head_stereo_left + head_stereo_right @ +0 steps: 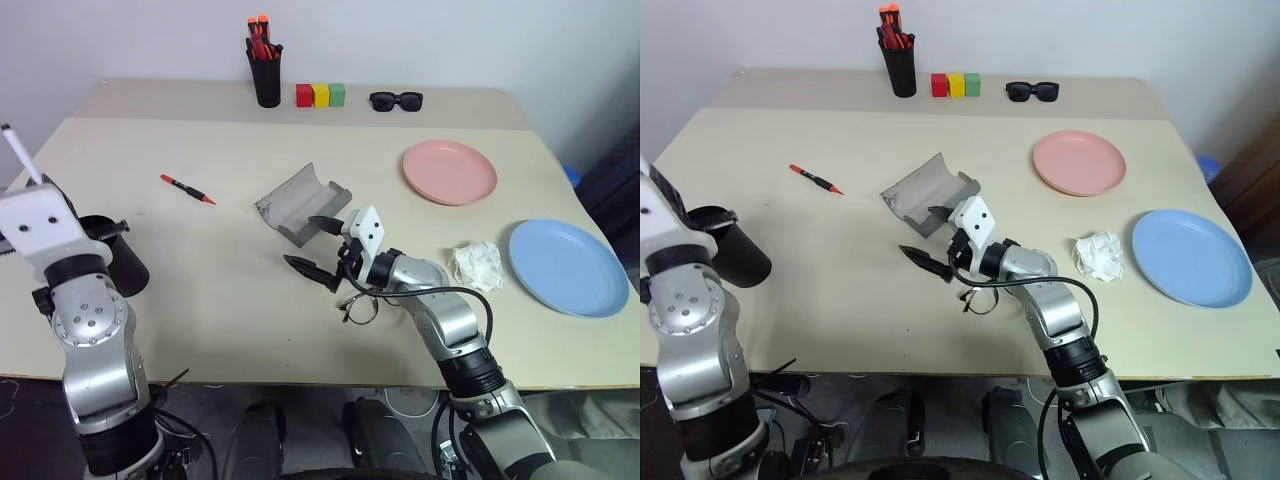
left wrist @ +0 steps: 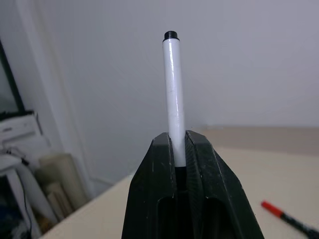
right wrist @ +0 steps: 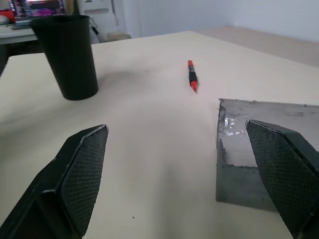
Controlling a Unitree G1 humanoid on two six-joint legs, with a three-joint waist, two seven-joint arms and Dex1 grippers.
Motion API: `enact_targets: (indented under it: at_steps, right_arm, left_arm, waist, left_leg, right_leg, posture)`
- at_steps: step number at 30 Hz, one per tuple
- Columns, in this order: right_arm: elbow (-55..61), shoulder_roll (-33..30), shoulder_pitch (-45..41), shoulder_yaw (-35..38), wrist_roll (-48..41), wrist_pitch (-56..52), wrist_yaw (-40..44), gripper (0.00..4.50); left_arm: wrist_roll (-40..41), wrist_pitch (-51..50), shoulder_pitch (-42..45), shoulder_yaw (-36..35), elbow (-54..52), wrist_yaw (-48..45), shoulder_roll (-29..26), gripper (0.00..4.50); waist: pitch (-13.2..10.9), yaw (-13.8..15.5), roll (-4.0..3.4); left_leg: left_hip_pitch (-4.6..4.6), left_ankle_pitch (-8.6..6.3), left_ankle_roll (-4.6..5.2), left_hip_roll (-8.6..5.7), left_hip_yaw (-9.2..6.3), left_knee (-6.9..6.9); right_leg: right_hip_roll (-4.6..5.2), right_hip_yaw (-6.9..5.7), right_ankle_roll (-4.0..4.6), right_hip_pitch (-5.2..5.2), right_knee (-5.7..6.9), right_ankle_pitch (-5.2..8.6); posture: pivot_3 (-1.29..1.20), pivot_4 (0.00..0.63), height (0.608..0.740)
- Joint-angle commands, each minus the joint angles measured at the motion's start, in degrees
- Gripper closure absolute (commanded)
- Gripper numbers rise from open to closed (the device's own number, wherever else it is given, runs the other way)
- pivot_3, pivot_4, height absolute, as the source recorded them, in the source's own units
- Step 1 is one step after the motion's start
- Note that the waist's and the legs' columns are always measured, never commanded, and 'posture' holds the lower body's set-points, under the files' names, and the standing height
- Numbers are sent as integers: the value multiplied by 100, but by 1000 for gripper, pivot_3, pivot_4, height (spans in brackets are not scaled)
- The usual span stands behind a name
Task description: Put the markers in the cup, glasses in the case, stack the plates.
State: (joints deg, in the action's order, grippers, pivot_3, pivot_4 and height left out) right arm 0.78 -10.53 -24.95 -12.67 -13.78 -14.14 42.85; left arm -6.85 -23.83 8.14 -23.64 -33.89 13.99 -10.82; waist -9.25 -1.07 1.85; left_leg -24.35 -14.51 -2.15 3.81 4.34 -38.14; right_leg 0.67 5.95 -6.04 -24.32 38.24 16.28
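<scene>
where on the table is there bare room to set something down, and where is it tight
Bare patches: the stretch between the red marker, the cup and the open case, and the near edge of the table. It is crowded around the right gripper, with the case, the glasses and a crumpled tissue beside the blue plate.

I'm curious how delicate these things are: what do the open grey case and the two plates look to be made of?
The case looks like grey felt or similar fabric: matte, slightly fuzzy, with no shine. The pink plate and the blue plate look like smooth plastic: even colour and a soft sheen at the rims, though glazed ceramic can't be ruled out.
</scene>
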Motion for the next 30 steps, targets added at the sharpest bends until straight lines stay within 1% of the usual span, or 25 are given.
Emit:
enact_targets:
  at_steps: [1,6,9,12,17,19,21,23,26,28,29,30]
  right_arm:
    - [82,51,-100,46,-69,126,15,0]
    - [92,66,-92,71,-62,119,-22,0]
    - [143,75,-51,66,-72,98,-42,0]
    - [191,90,-11,50,-82,77,-73,0]
    - [191,105,-8,43,-94,71,-99,0]
    - [188,106,-11,49,-95,75,-107,0]
    - [170,111,-39,79,-90,76,-141,0]
    - [137,116,-88,134,-92,79,-192,0]
    - [71,128,-163,211,-99,77,-287,0]
    - [-13,152,-228,285,-104,83,-380,0]
    - [-42,163,-255,319,-116,76,-417,0]
    - [-62,169,-273,338,-120,75,-436,0]
  left_arm:
    - [-201,225,-163,-13,-207,154,92,4474]
    - [-291,331,-309,41,-132,237,254,4474]
    - [-360,338,-295,68,-52,272,282,3321]
    - [-373,311,-271,81,-23,274,301,1849]
    - [-358,307,-223,105,-4,279,313,1849]
    - [-307,285,-80,124,-30,249,292,1849]
    - [-216,173,274,208,-44,120,186,1849]
    - [50,-89,896,326,47,-131,87,1849]
    - [306,-760,1788,578,402,-530,-98,1849]
    - [291,-1757,2514,848,1062,-708,-258,1299]
    - [365,-2274,2941,822,1546,-658,-193,966]
    - [431,-2648,3289,751,1986,-588,-121,494]
  waist:
    - [0,-2,0]
    - [1,3,1]
    - [1,1,1]
    - [1,-3,1]
    - [1,-3,1]
    - [1,-2,1]
    - [1,18,2]
    - [2,36,4]
    - [2,25,4]
    - [2,19,4]
    - [2,16,4]
    - [2,15,4]
  left_leg:
    - [0,0,0,0,0,0]
    - [-1,0,0,0,0,0]
    - [-1,0,1,-1,1,0]
    - [-1,0,1,-1,0,0]
    - [-1,0,1,-1,1,0]
    - [-1,-1,1,-1,1,0]
    - [-1,0,1,-1,0,0]
    - [-2,0,1,-1,0,-1]
    - [-4,0,1,-4,0,-4]
    - [-2,0,1,-4,-1,-2]
    - [-1,0,1,-4,-3,-1]
    - [-1,0,1,-5,-4,-2]
  right_leg:
    - [0,0,0,0,0,0]
    - [2,0,0,0,-1,0]
    - [2,0,0,0,-2,0]
    - [2,0,0,0,-2,0]
    - [2,0,0,0,-2,0]
    - [2,0,0,0,-2,0]
    - [2,0,1,0,-1,0]
    - [1,-1,1,0,-2,0]
    - [2,-2,0,2,-4,0]
    - [1,-2,0,2,-3,-1]
    - [0,-3,0,1,-3,-1]
    - [-1,-3,0,1,-1,-1]
  posture:
    - [0,150,725]
    - [0,150,725]
    - [0,150,725]
    - [0,150,725]
    - [0,150,725]
    - [0,150,725]
    - [0,150,725]
    - [0,150,725]
    - [0,150,725]
    - [0,150,725]
    - [0,150,725]
    - [0,150,725]
